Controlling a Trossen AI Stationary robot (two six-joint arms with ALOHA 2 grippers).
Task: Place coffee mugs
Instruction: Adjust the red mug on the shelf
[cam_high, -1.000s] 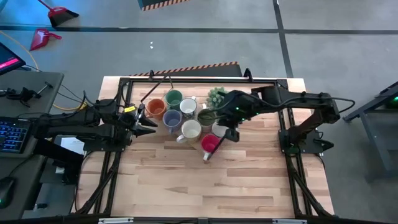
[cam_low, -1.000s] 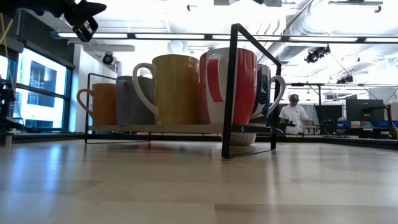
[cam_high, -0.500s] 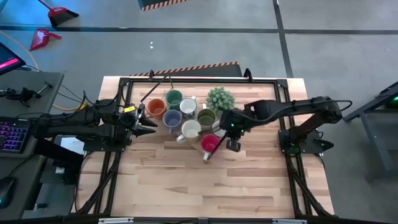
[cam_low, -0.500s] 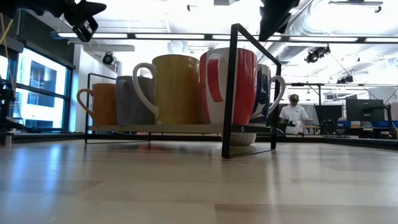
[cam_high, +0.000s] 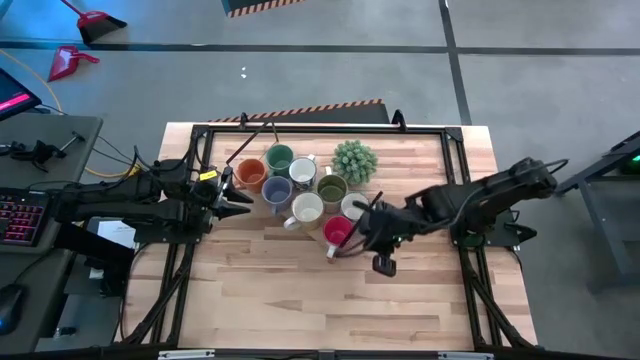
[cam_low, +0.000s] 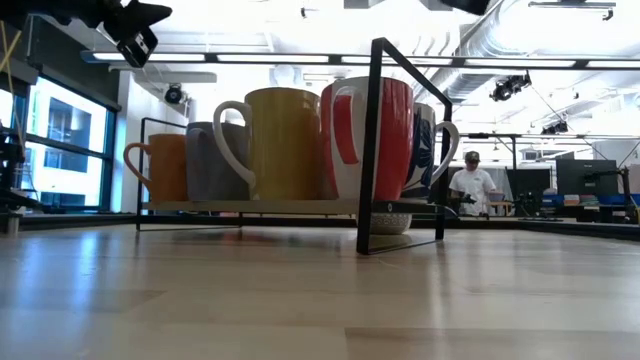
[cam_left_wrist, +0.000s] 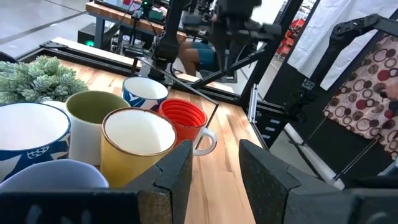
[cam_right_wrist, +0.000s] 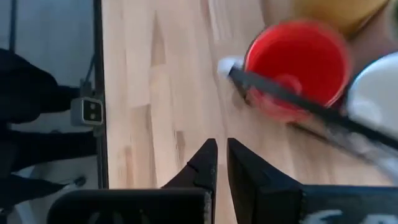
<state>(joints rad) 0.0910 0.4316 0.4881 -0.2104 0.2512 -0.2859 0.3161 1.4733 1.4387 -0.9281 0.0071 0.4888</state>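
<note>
I note right gripper (cam_right_wrist: 216, 163) nearly shut, empty, above bare wood beside red ceramic mug (cam_right_wrist: 297, 67); overhead view shows it there. Left gripper (cam_left_wrist: 214, 163) parted, empty.

Mugs (cam_high: 300, 185) clustered on low shelf, plant (cam_high: 354, 159) just beside

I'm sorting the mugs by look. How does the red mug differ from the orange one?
The red mug sits at the cluster's near right edge, under a thin black bar of the frame; the orange mug sits at the far left, by the left tool. The red mug's handle is white, and the orange mug's matches its body. Both stand upright, open side up, on the low shelf.
</note>
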